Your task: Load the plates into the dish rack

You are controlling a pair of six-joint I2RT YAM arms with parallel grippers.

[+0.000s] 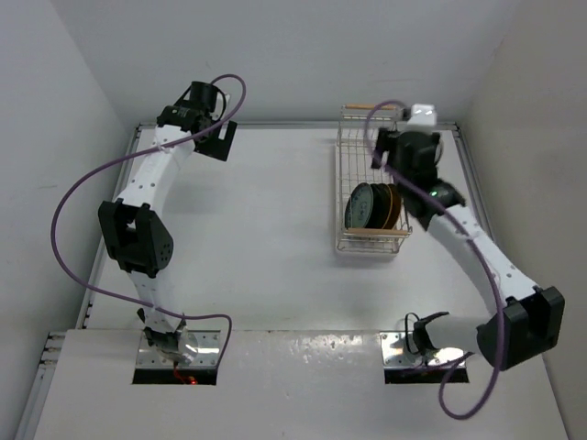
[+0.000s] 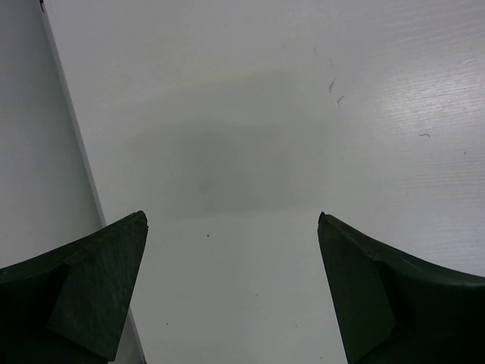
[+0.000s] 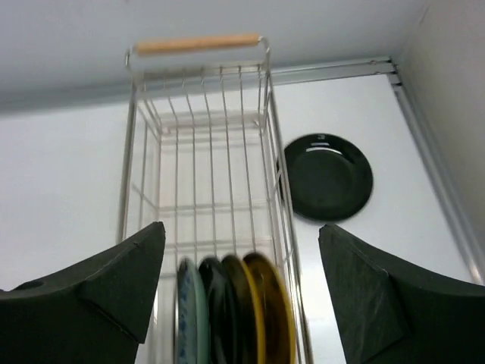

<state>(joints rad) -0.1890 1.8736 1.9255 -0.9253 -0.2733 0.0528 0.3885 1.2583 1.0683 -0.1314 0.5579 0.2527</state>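
The dish rack (image 3: 198,43), a white wire basket with wooden handles, stands at the back right of the table (image 1: 371,183). A teal plate (image 3: 189,318), a black plate (image 3: 216,315) and a mustard-yellow plate (image 3: 273,318) stand on edge at its near end, slightly blurred. Another black plate (image 3: 328,176) lies flat on the table just right of the rack; the top view hides it under the right arm. My right gripper (image 3: 241,226) hovers open above the racked plates, holding nothing. My left gripper (image 2: 232,216) hangs open over bare table at the far left (image 1: 220,137).
White walls close in the table on the left, back and right. A raised rail (image 3: 432,136) runs along the table's right edge, close to the flat black plate. The left arm's purple cable (image 1: 64,211) loops out to the left.
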